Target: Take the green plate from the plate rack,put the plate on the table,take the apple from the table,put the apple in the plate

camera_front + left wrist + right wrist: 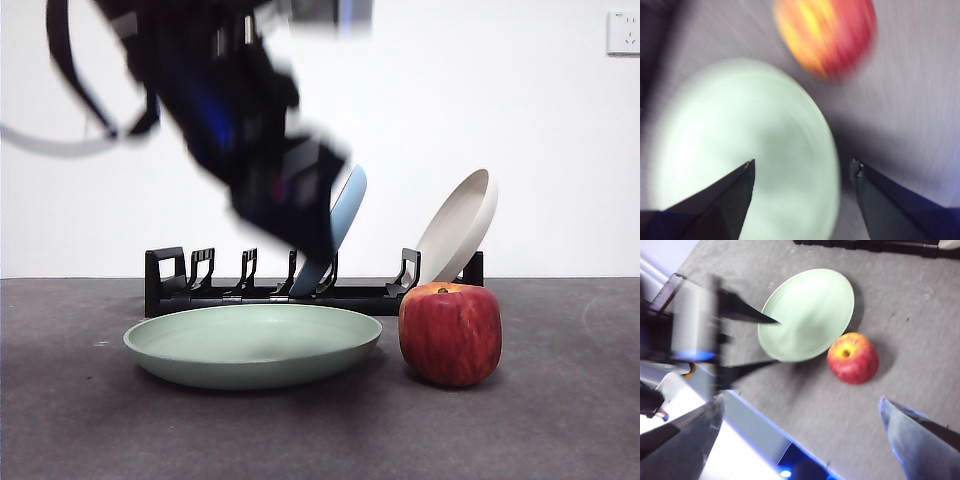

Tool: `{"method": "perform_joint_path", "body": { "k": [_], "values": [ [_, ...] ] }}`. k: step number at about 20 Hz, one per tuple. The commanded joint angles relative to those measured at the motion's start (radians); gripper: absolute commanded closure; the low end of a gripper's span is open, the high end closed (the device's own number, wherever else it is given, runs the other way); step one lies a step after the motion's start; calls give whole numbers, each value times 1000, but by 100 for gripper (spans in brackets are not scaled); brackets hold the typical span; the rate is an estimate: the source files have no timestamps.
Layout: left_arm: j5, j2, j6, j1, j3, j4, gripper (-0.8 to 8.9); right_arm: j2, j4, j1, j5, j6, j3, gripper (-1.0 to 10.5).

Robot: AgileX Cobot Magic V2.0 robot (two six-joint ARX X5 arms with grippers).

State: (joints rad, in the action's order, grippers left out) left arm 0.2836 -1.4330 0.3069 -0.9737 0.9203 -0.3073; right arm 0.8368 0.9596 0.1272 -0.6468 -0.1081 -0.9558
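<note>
Black jaws of the left pincer [802, 170] stand wide apart, holding nothing, above the green plate [252, 343]; its blurred arm slants down from the upper left. Right pincer [800, 415] hangs high over the desk [560, 420], jaws spread, empty. Plate lies flat before the plate rack [200, 285]. Apple [450, 333] stands just beside the plate's rim.

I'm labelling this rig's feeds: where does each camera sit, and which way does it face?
Front view: low at table height, looking level across the green plate and apple to the plate rack; a blurred arm hangs above.
Left wrist view: above the plate, the left gripper open.
Right wrist view: high, looking down, the right gripper open.
All three share plate and apple.
</note>
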Motion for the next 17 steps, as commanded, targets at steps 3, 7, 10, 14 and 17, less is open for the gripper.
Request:
{"method": "perform_joint_path", "body": {
  "k": [3,7,10,14,17],
  "values": [
    [-8,152,-129,-3,122,-166,490,127,-138,74,18,2,-4,346],
    [-34,266,-211,-3,230,-303,491,314,-256,218,198,-22,-4,342],
    [-60,320,-262,-3,290,-400,491,452,-325,297,328,-50,-4,339],
    [-116,371,-298,-3,314,-477,491,587,-414,346,371,-51,-4,339],
    [-169,385,-335,-3,314,-522,491,668,-430,367,433,-65,-4,339]
  ]
}}
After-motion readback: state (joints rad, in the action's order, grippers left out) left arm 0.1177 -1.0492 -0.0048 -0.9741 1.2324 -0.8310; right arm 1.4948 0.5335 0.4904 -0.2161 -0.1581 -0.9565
